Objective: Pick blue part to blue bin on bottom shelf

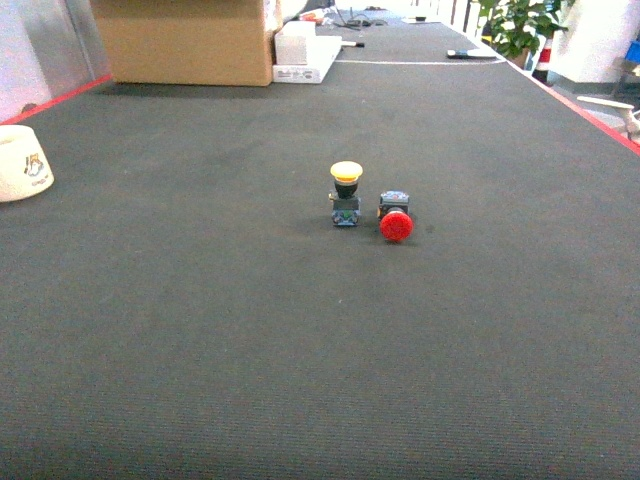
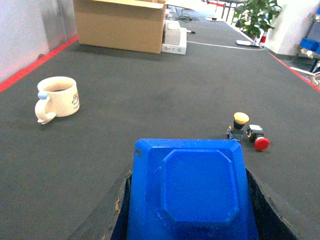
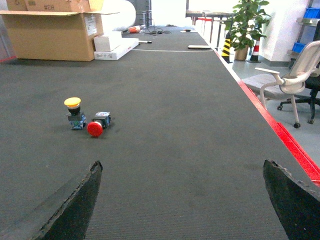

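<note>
In the left wrist view a blue part (image 2: 192,187), a glossy plastic block with an octagonal raised face, fills the space between my left gripper's (image 2: 189,202) dark fingers. That gripper is shut on it, above the dark mat. My right gripper (image 3: 182,165) is open, its two dark fingertips (image 3: 87,192) wide apart over bare mat with nothing between them. Neither gripper appears in the head view. The blue bin and the bottom shelf are out of view.
A yellow-capped push button (image 1: 346,192) stands upright beside a red-capped one (image 1: 395,222) lying on its side, mid-mat. A white mug (image 2: 57,97) sits at the left. A cardboard box (image 1: 185,40) and white box (image 1: 305,55) stand at the back. Red tape (image 3: 285,140) marks the right edge; an office chair (image 3: 295,80) lies beyond.
</note>
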Tool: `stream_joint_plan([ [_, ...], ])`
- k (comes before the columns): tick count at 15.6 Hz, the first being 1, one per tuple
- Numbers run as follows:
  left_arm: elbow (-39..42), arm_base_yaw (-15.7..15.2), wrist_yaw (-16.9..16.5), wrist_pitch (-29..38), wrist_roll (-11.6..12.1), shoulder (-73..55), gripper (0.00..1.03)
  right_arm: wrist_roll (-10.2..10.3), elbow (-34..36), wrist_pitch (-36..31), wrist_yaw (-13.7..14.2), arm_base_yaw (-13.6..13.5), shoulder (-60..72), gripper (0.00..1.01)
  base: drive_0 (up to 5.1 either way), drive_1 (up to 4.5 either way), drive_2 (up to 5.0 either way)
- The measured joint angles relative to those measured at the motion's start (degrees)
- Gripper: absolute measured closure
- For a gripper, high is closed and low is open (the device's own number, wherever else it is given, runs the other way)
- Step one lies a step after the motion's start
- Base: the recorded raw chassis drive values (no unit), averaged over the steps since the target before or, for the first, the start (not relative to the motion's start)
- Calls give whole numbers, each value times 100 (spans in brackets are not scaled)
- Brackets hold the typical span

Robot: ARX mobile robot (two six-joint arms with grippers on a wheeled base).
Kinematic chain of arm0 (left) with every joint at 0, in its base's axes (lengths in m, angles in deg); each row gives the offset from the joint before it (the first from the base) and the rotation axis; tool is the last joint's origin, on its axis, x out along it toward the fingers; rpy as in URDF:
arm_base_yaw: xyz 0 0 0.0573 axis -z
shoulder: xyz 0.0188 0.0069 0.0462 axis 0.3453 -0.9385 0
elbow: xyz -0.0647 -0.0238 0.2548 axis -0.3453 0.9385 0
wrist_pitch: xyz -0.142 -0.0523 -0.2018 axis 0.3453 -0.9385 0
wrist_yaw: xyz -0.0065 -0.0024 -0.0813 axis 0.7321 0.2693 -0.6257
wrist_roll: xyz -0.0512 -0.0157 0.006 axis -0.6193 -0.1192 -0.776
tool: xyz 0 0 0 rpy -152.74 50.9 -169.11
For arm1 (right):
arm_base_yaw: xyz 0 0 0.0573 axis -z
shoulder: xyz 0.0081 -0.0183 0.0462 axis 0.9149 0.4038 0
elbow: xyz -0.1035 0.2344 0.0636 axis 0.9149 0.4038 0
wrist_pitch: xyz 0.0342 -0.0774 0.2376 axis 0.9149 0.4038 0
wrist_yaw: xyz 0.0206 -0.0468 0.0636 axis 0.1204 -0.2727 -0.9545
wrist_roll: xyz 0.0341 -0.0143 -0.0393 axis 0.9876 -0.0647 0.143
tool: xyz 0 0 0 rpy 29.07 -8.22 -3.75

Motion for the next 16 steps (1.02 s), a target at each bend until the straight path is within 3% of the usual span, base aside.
stream_joint_plan([
  [16, -2, 0, 0, 0, 0, 0, 58, 0, 0, 0, 0, 0, 0, 3, 0, 0, 0],
])
